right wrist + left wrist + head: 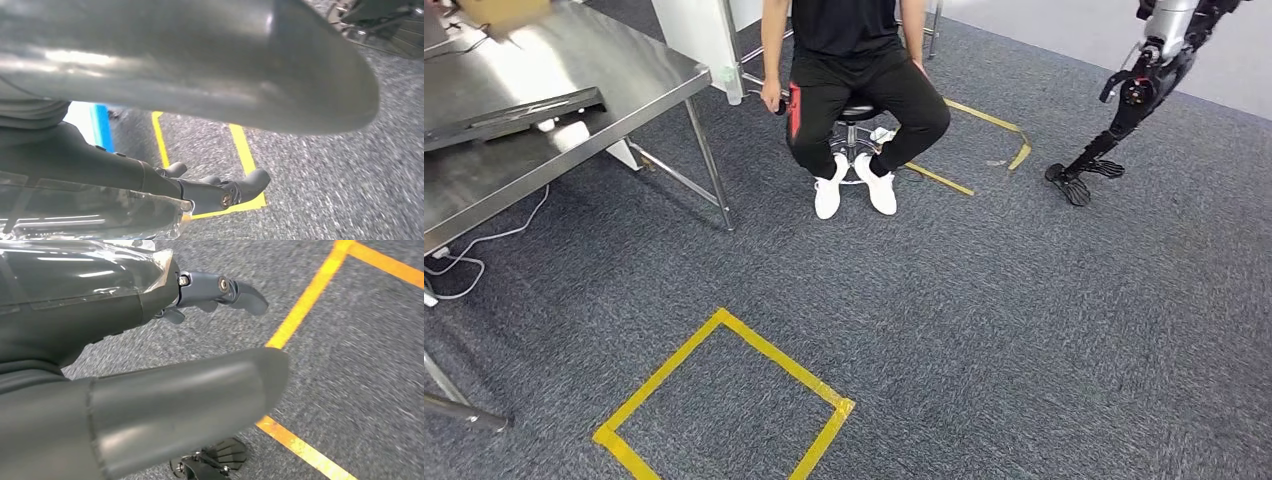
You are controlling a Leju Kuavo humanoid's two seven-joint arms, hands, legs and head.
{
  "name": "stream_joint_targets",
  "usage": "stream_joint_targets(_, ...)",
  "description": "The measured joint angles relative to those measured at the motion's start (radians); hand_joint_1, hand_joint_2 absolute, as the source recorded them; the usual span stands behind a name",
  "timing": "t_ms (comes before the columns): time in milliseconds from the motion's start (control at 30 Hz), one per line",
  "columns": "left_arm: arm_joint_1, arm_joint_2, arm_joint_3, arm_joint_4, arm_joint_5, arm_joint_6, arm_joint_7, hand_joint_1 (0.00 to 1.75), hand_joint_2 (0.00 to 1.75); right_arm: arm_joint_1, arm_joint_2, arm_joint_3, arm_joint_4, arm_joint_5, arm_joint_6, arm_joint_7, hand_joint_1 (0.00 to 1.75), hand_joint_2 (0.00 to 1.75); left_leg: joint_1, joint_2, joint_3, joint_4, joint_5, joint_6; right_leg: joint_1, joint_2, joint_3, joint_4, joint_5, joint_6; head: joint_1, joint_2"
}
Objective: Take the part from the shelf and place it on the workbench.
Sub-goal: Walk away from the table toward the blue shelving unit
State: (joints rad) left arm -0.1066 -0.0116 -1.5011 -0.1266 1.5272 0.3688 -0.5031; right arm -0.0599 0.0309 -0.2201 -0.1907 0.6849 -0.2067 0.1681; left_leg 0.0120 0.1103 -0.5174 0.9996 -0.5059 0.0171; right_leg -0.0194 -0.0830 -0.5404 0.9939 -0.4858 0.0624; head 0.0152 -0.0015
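Note:
The steel workbench (pixel 614 70) stands at the left of the head view, with a dark flat tray (pixel 514 115) on it. At its far corner lies a blurred tan object (pixel 499 12); I cannot tell what it is. My left hand (pixel 125 315) hangs above the grey carpet, its dark fingers (pixel 225 290) stretched out and apart from the thick thumb (pixel 190 400), holding nothing. My right hand (pixel 150 185) hangs the same way, its fingers (pixel 235 190) extended below the thumb (pixel 200 65), with nothing in them.
A person (pixel 854 80) sits on a stool straight ahead. Another robot's legs (pixel 1124 110) stand at the far right. A yellow tape square (pixel 724 400) marks the carpet near me. A white cable (pixel 464 260) and table legs (pixel 709 165) lie at the left.

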Motion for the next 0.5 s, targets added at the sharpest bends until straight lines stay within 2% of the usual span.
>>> stream_joint_targets(33,-0.001,0.0,0.0,0.0,0.0,0.0,-0.002,0.0,0.0,0.0,-0.001,0.0,0.0,-0.001,0.0,0.0,0.0,0.0,0.001,0.011,0.006,-0.001,-0.002,-0.007,0.003,0.013,-0.001,0.0,0.002,-0.009,-0.002,0.0)
stream_joint_targets(67,-0.002,-0.001,0.0,0.0,-0.001,0.0,-0.003,0.0,0.0,0.002,-0.001,0.0,0.0,-0.002,-0.001,0.0,0.0,0.0,0.005,0.013,0.009,0.0,-0.006,-0.013,-0.002,0.024,0.0,-0.001,0.004,-0.018,-0.004,0.0)
stream_joint_targets(100,-0.003,0.0,0.0,0.0,-0.001,0.0,-0.004,0.0,0.0,0.002,-0.001,0.0,0.001,-0.002,-0.001,0.0,0.0,0.0,0.009,0.001,0.009,0.009,-0.016,-0.018,-0.005,0.036,0.002,-0.002,0.006,-0.025,-0.006,0.0)
stream_joint_targets(133,-0.003,0.0,0.0,0.0,-0.002,0.0,-0.004,0.0,0.0,0.003,-0.001,0.0,0.001,-0.003,-0.001,0.0,0.0,0.0,0.012,-0.024,-0.001,0.037,-0.039,-0.022,-0.009,0.047,0.004,-0.003,0.01,-0.034,-0.009,0.0)
stream_joint_targets(167,-0.002,0.0,0.0,-0.001,-0.002,0.0,-0.004,0.0,0.0,0.002,-0.001,0.0,0.001,-0.003,-0.001,0.0,0.0,0.0,0.014,-0.056,-0.022,0.086,-0.073,-0.024,-0.012,0.059,0.005,-0.004,0.013,-0.041,-0.011,0.0)
stream_joint_targets(200,0.001,0.0,0.0,-0.001,-0.002,-0.001,-0.004,0.0,0.0,0.002,-0.001,0.0,0.001,-0.003,-0.002,0.0,0.0,0.0,0.014,-0.084,-0.051,0.152,-0.111,-0.023,-0.008,0.072,0.002,-0.004,0.015,-0.046,-0.013,0.0)
stream_joint_targets(233,0.003,0.0,0.0,-0.001,-0.002,-0.001,-0.004,0.0,0.0,0.002,-0.001,0.0,0.001,-0.003,-0.002,0.0,0.0,0.0,0.014,-0.101,-0.084,0.221,-0.142,-0.022,-0.004,0.085,0.001,-0.003,0.017,-0.05,-0.014,0.0)
stream_joint_targets(267,0.005,0.001,0.0,-0.001,-0.002,-0.001,-0.004,0.0,0.0,0.003,-0.001,0.0,0.001,-0.003,-0.002,0.0,0.0,0.0,0.014,-0.108,-0.11,0.269,-0.155,-0.02,-0.001,0.099,0.0,-0.003,0.017,-0.051,-0.014,0.0)
stream_joint_targets(300,0.005,0.001,0.0,-0.001,-0.002,-0.001,-0.004,0.0,0.0,0.004,-0.001,0.0,0.001,-0.003,-0.002,0.0,0.0,0.0,0.014,-0.111,-0.122,0.286,-0.148,-0.018,0.002,0.114,0.001,-0.002,0.017,-0.051,-0.014,0.0)
stream_joint_targets(333,0.005,0.001,0.0,-0.001,-0.004,-0.001,-0.004,0.0,0.0,0.006,-0.001,0.0,0.001,-0.004,-0.002,0.001,0.0,0.0,0.014,-0.114,-0.116,0.264,-0.121,-0.015,0.003,0.128,0.002,-0.002,0.017,-0.05,-0.014,0.0)
stream_joint_targets(367,0.005,0.001,0.0,-0.001,-0.005,-0.002,-0.004,0.0,0.0,0.006,-0.001,0.0,0.001,-0.005,-0.003,0.002,0.0,0.0,0.014,-0.122,-0.094,0.207,-0.08,-0.011,0.004,0.142,0.004,-0.001,0.017,-0.05,-0.014,0.0)
stream_joint_targets(433,0.004,0.002,0.0,-0.001,-0.011,-0.003,-0.003,0.0,0.0,0.004,0.0,0.0,0.002,-0.009,-0.005,0.006,0.0,0.0,0.016,-0.163,-0.045,0.083,-0.015,-0.003,0.006,0.167,0.002,0.004,0.016,-0.048,-0.014,0.0)
stream_joint_targets(467,0.004,0.003,0.0,-0.001,-0.014,-0.004,-0.001,0.0,0.0,0.003,0.001,0.0,0.002,-0.01,-0.007,0.008,0.0,0.0,0.016,-0.18,-0.03,0.044,-0.001,-0.001,0.008,0.179,-0.003,0.007,0.017,-0.045,-0.015,0.0)
stream_joint_targets(500,0.003,0.003,0.0,-0.001,-0.016,-0.005,0.001,0.0,0.0,0.002,0.001,0.0,0.002,-0.012,-0.008,0.01,0.0,0.0,0.014,-0.19,-0.026,0.03,0.001,0.002,0.009,0.189,-0.01,0.008,0.019,-0.04,-0.015,0.0)
